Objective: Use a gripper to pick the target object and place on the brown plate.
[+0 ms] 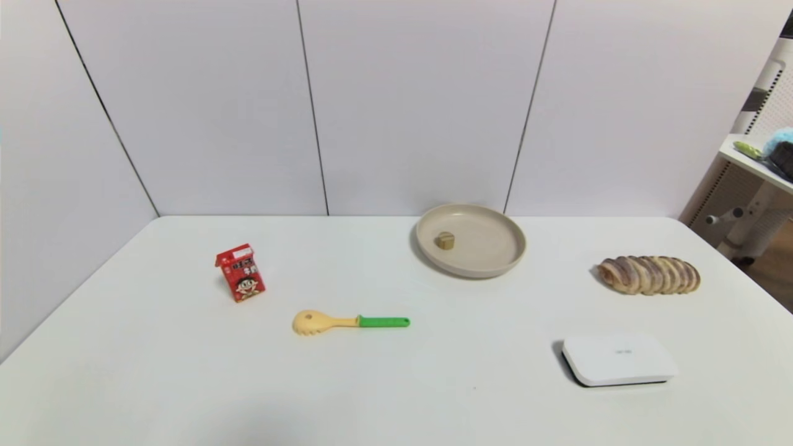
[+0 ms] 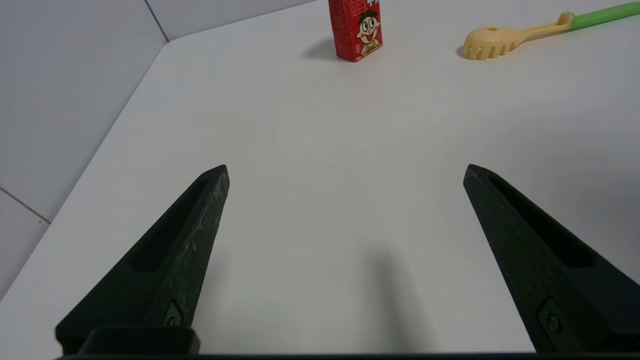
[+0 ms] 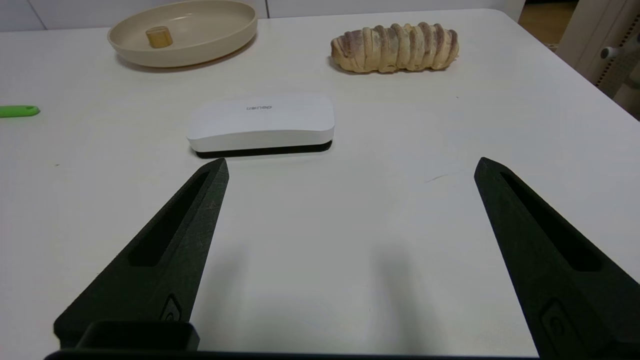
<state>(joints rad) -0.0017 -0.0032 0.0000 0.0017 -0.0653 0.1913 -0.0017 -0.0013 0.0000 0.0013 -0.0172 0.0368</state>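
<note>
Two grippers hang parked, spread wide and holding nothing: the left gripper (image 2: 346, 170) near the red drink carton (image 2: 356, 29), the right gripper (image 3: 350, 165) before the white box (image 3: 261, 124) with unreadable lettering. On the brown plate (image 1: 495, 260) already sits the target object (image 1: 444, 240), so the task looks done.

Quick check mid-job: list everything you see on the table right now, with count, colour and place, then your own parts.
brown plate: 1, beige-tan, far centre of table
target object: 1, tan, on the plate, left part
milk carton: 1, red, left side
spoon: 1, yellow with green handle, centre-left
bread loaf: 1, striped brown, right side
flat box: 1, white, near right
table: 1, white
left end effector: 1, black, open, above bare table
right end effector: 1, black, open, near the flat box
</note>
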